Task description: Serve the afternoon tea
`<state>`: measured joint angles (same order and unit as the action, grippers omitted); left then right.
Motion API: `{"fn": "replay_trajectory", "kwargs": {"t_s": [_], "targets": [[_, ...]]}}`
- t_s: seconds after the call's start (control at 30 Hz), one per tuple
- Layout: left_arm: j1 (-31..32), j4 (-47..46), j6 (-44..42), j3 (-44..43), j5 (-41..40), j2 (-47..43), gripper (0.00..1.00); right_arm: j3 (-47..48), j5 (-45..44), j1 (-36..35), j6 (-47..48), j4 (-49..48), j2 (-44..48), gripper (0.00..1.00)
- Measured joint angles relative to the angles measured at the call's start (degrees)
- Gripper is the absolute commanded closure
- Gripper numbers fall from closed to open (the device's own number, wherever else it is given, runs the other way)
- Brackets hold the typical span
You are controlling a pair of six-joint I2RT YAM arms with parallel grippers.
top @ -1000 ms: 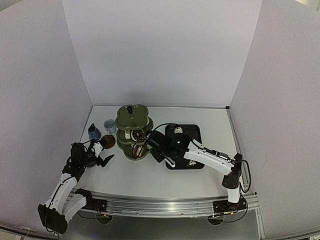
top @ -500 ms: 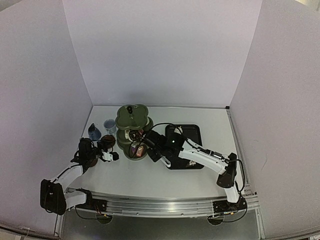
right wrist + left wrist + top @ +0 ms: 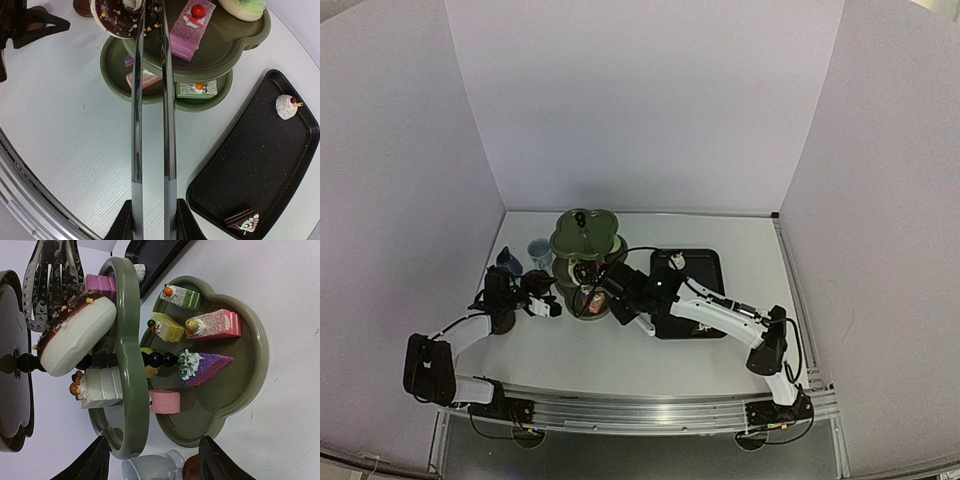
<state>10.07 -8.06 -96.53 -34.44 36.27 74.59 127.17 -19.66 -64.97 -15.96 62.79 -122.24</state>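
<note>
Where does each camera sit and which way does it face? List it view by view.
Top external: above and behind the arm bases, looking down at the table and three-tier stand; both arms show.
Left wrist: on the left arm, facing the stand side-on; the left gripper shows at the bottom edge.
Right wrist: on the right arm, looking down along the tongs at stand and black tray; the right gripper grips the tongs.
Shared: both wrist views show the chocolate ring cake at the tongs' tip.

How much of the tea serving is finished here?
Done: several cakes sit on the stand. In hand: the right gripper squeezes tongs holding a chocolate ring cake at the middle tier. Remaining: a white cupcake and a chocolate slice wait on the black tray.
</note>
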Motion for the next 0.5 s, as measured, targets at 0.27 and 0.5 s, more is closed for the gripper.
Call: {"fn": "replay_trajectory", "kwargs": {"t_s": [0.27, 0.5], "targets": [[0.0, -1.6, -2.0, -1.6, 0.5, 2.7, 0.31, 0.7, -0.2, 0.0, -0.3, -0.2, -0.7, 1.0], [0.0, 12.9, 1.0, -6.6, 5.8, -3.9, 0.22, 0.7, -1.1, 0.0, -0.2, -0.2, -0.7, 1.0]]}}
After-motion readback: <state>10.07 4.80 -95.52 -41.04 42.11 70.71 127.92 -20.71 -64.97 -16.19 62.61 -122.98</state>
